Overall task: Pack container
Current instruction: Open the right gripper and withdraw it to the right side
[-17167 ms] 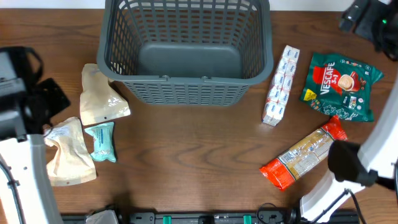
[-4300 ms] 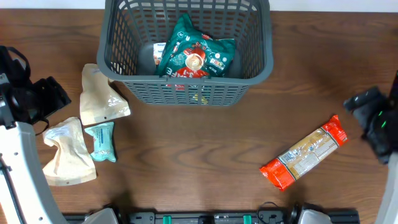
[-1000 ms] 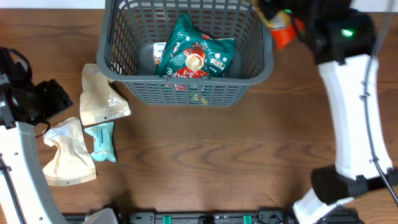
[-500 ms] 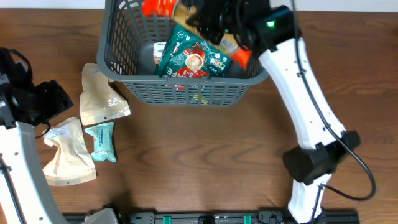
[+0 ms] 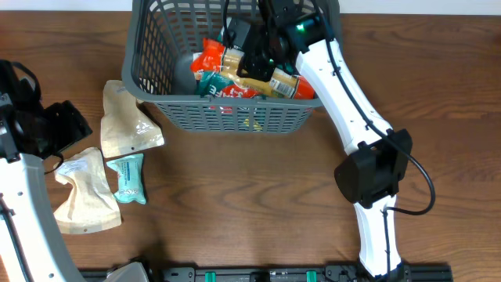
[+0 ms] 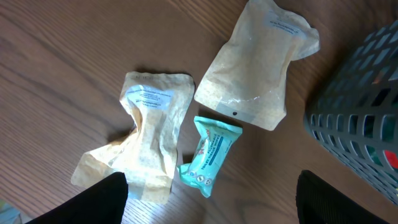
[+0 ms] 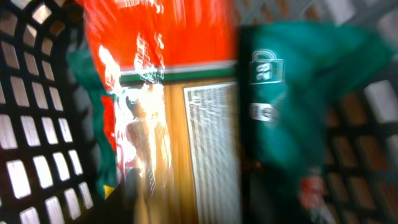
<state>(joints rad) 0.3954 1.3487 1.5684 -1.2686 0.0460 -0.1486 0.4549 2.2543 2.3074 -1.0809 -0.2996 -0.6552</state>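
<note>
Overhead: the basket [image 5: 235, 117] sits at the table's [image 5: 250, 204] far edge. The right arm arches over its rim, with the right gripper [image 5: 260, 48] above a pasta packet [image 5: 278, 81] inside.
Left wrist: the left gripper [image 6: 214, 196] is spread wide and empty over the pouches [image 6: 261, 68].
Right wrist: blurred, so its grip cannot be told.

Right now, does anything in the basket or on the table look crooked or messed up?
The long red-ended packet lies slantwise across the basket, resting on the green bag rather than flat on the floor. On the table, left of the basket, one tan pouch is crumpled and pinched at its middle.
</note>
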